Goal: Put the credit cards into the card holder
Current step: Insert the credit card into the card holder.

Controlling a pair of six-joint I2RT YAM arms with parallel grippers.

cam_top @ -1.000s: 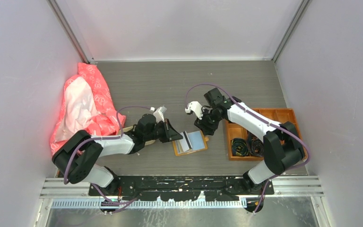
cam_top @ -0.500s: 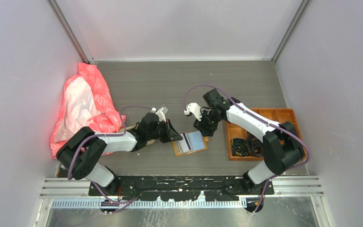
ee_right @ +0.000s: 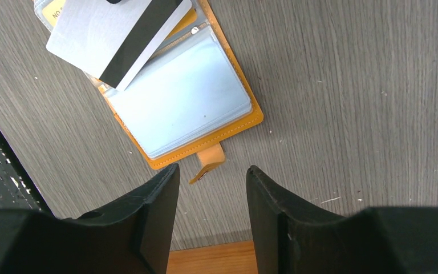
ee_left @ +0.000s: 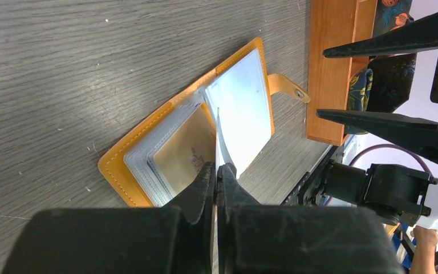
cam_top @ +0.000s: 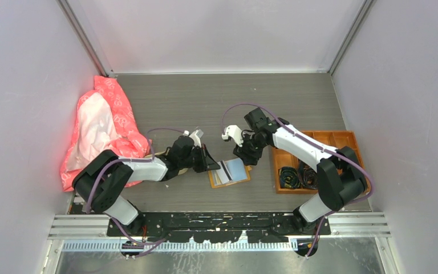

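Observation:
The mustard-orange card holder [cam_top: 231,174] lies open on the table, its clear sleeves [ee_left: 148,165] facing up and its snap tab [ee_right: 208,162] sticking out. My left gripper [ee_left: 217,166] is shut on one of the credit cards [ee_right: 111,34], silver with a black stripe. That card shows edge-on [ee_left: 219,134] in the left wrist view, its far end over the holder's middle fold. My right gripper [ee_right: 212,171] hangs open just above the table by the snap tab, holding nothing. In the top view the left gripper [cam_top: 213,164] is at the holder's left edge and the right gripper [cam_top: 246,156] at its upper right.
An orange compartmented box [cam_top: 319,137] with black coils [cam_top: 297,174] stands right of the holder, its wall [ee_left: 328,68] close to the snap tab. A pink and white bag [cam_top: 102,125] lies at the far left.
The left arm has dipped a little, bringing the held card lower over the open holder. The right gripper has barely shifted and stays open.

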